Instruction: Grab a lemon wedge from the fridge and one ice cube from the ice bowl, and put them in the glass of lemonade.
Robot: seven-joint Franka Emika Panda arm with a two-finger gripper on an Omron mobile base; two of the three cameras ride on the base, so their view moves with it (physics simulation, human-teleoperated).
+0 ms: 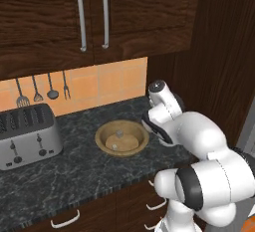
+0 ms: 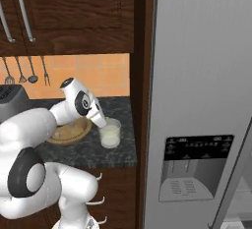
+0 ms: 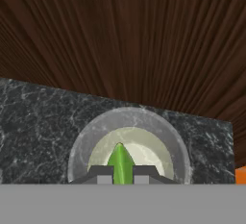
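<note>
Above the glass of lemonade (image 3: 129,143) we hold the lemon wedge (image 3: 120,163) pinched in our tool (image 3: 121,174); ice remains in the ice bowl (image 1: 122,137).

Dark wood cabinets (image 1: 124,12), orange tiled backsplash (image 1: 99,84), black marble counter (image 1: 60,176), hanging utensils (image 1: 42,90).

1. The left base view looks forward and down from behind the arm, toward the ice bowl (image 1: 122,137) on the tabletop (image 1: 64,169).
2. The right base view shares that ice bowl (image 2: 74,130), and faces the fridge (image 2: 202,100) right of it.
3. The hand view looks steeply down, close above the glass of lemonade (image 3: 129,146).
</note>
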